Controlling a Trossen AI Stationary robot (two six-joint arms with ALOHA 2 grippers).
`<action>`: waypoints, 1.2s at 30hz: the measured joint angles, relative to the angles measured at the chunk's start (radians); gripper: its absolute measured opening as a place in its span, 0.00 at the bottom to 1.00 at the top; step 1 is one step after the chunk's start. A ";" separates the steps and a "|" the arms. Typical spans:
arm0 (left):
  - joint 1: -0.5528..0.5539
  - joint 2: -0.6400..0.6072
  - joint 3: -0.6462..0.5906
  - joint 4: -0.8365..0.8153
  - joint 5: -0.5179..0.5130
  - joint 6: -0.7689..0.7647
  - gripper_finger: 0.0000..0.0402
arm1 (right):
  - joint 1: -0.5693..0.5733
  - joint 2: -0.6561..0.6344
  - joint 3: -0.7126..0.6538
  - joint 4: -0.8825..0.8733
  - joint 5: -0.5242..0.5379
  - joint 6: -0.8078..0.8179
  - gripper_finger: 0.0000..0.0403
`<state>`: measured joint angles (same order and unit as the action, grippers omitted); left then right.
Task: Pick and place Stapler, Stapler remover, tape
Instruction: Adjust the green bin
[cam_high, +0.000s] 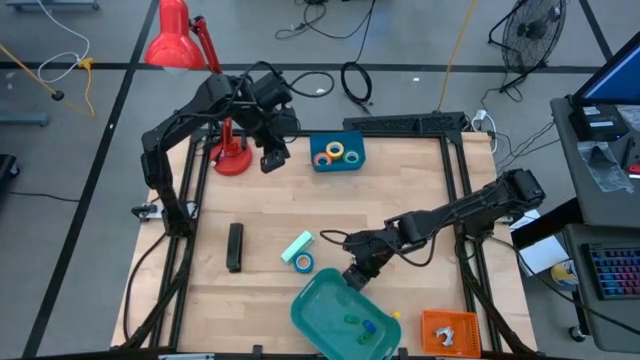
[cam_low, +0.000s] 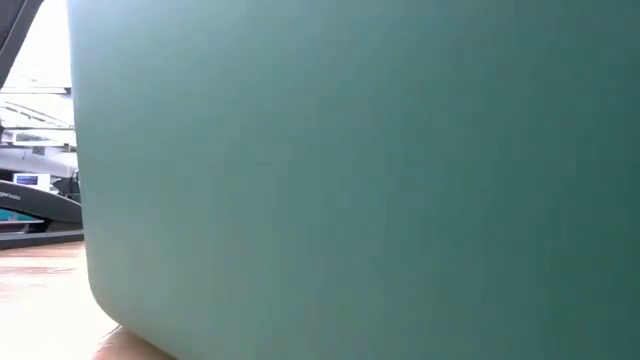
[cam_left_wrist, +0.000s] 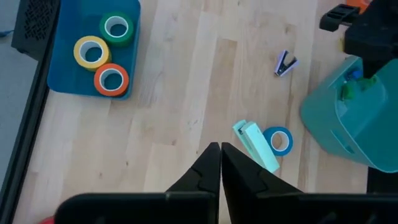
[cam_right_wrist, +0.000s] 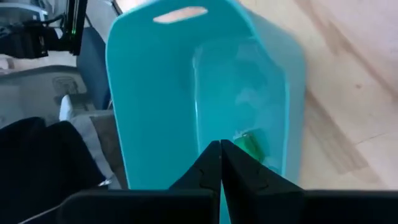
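The black stapler (cam_high: 234, 246) lies flat at the table's left. A blue tape roll (cam_left_wrist: 278, 140) lies beside a mint-green block (cam_left_wrist: 256, 144) mid-table. Yellow, green and orange tape rolls sit in a blue tray (cam_high: 337, 153) at the far side. The small staple remover (cam_left_wrist: 285, 63) lies on the wood to the right of the block. My left gripper (cam_left_wrist: 221, 146) hangs shut, high over the far left and touching nothing. My right gripper (cam_high: 355, 277) is shut over the inside of a teal bin (cam_high: 335, 320), which fills the low view (cam_low: 350, 170). My right gripper is shut on nothing over the teal bin's inside, at the bin's far right corner. The rim line runs clear of the fingertips, with both fingers over the inside. The fingers slant down from the table's right. The bin's base rests at the table's near edge.
A red desk lamp (cam_high: 225, 150) stands at the far left, close to my left arm. An orange object (cam_high: 450, 330) lies at the near right corner. Small coloured pieces lie inside the bin. Bare wood stretches between the tray and the block.
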<state>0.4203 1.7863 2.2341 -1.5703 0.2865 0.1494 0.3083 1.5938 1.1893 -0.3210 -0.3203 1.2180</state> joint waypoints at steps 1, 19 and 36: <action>0.001 -0.003 0.000 -0.001 0.000 0.003 0.04 | 0.003 0.000 0.000 -0.001 -0.012 0.006 0.00; 0.024 -0.047 0.000 0.000 -0.013 0.013 0.03 | -0.082 0.141 -0.002 0.178 -0.152 -0.080 0.00; 0.022 -0.054 0.000 0.000 -0.018 0.019 0.01 | -0.210 0.189 -0.001 0.206 -0.130 -0.186 0.00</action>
<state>0.4427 1.7325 2.2345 -1.5707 0.2684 0.1683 0.0988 1.7825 1.1886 -0.1153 -0.4503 1.0316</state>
